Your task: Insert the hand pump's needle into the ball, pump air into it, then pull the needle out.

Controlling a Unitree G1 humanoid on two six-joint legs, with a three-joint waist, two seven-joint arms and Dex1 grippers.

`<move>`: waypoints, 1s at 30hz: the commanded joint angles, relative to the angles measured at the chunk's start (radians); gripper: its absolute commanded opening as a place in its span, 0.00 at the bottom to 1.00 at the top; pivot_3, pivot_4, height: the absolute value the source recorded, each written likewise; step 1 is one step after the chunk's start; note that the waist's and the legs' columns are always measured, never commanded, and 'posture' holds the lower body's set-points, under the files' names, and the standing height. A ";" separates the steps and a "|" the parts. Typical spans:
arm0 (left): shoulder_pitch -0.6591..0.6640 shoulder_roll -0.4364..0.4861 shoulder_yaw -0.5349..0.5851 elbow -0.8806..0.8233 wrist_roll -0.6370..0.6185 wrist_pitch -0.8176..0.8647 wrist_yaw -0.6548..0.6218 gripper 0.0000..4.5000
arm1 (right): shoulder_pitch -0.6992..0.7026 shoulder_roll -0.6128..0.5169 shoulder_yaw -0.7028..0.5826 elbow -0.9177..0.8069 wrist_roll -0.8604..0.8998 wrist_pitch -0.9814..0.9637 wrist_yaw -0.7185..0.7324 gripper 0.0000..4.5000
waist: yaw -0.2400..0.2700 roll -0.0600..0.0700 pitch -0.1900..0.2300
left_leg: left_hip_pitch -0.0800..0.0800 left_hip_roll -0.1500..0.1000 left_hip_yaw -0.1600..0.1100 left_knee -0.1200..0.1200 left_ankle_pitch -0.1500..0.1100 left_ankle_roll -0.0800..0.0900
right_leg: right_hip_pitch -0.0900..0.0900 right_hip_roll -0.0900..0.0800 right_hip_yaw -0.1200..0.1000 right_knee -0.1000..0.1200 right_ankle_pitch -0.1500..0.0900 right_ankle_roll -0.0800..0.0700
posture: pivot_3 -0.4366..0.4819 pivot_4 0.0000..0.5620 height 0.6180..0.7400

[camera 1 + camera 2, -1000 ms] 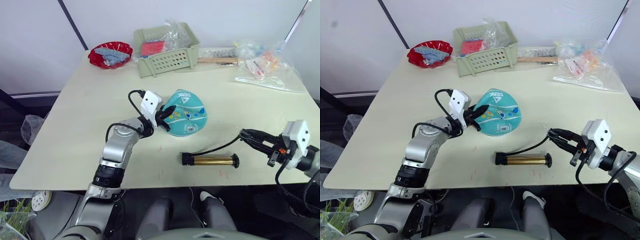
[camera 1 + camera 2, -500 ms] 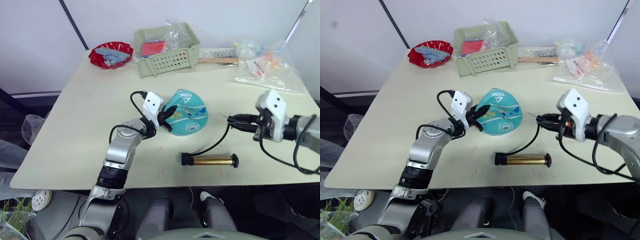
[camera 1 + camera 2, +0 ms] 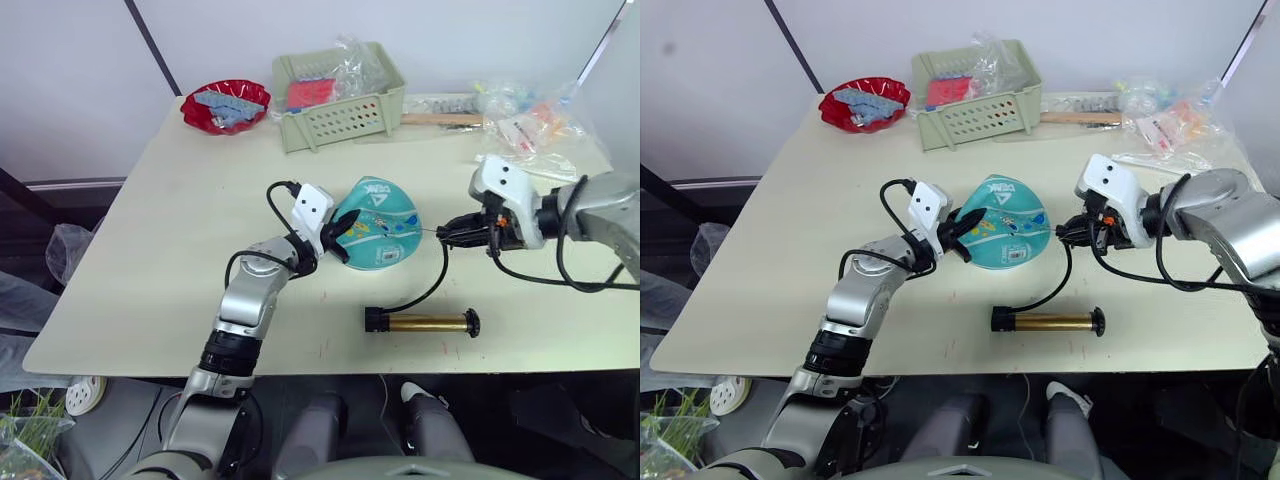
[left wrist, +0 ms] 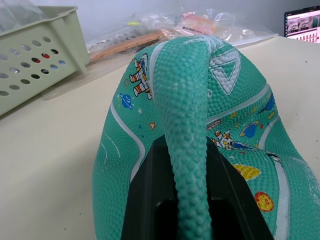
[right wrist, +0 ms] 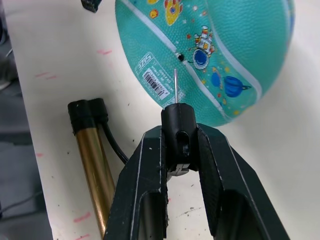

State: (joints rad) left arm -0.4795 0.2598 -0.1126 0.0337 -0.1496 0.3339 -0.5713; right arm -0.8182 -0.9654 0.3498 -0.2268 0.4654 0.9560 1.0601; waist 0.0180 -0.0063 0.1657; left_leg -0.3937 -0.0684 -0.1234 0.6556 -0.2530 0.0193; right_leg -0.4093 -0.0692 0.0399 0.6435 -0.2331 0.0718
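Note:
The teal ball (image 3: 378, 222) lies half flat in the middle of the table, printed side up. My left gripper (image 3: 338, 230) is shut on a raised fold of the ball (image 4: 186, 125) at its left side. To the ball's right, my right gripper (image 3: 456, 232) is shut on the black hose end (image 5: 177, 131). The needle (image 5: 176, 86) points at the ball, its tip just short of the small black valve hole (image 5: 180, 57). The gold hand pump (image 3: 421, 322) lies on the table in front of the ball. Its thin hose (image 3: 436, 283) curves up to my right gripper.
A green basket (image 3: 342, 98) and a red bowl (image 3: 224, 106) stand at the back of the table. Plastic bags (image 3: 532, 132) and a wooden-handled tool (image 3: 440, 119) lie at the back right. The table's front edge (image 3: 330, 358) runs close in front of the pump.
My right gripper has swung from the table's front right edge up and left to the ball's right side, carrying the hose end and needle. The left gripper and pump stay put.

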 commanded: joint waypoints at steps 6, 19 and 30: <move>-0.011 -0.003 -0.042 0.013 0.024 -0.019 -0.021 0.00 | -0.110 0.027 0.101 0.055 -0.103 -0.018 0.123 0.07 | 0.002 0.000 0.000 | -0.004 -0.001 0.000 0.001 0.001 -0.001 | -0.003 -0.001 0.000 0.000 0.000 0.000 | 0.48 0.27 1.00; 0.005 -0.007 -0.054 0.010 0.038 -0.028 -0.034 0.00 | -0.262 0.185 0.227 0.244 -0.305 -0.057 0.153 0.07 | 0.000 0.000 0.000 | -0.005 -0.002 -0.001 0.001 0.001 -0.001 | -0.004 -0.002 -0.001 0.001 0.001 0.000 | 0.48 0.27 1.00; 0.013 0.001 -0.056 0.013 0.041 -0.033 -0.042 0.00 | -0.250 0.234 0.234 0.285 -0.390 -0.111 0.181 0.07 | -0.002 0.000 0.000 | -0.005 -0.002 -0.002 0.001 0.001 -0.001 | -0.004 -0.001 -0.001 0.002 0.001 0.000 | 0.48 0.27 1.00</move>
State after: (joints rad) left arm -0.4797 0.2617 -0.1315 0.0393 -0.1193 0.2957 -0.5955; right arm -1.0502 -0.7367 0.5871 0.0628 0.0878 0.8645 1.2359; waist 0.0158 -0.0060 0.1653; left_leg -0.3984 -0.0704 -0.1251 0.6565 -0.2523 0.0181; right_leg -0.4137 -0.0705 0.0390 0.6455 -0.2319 0.0713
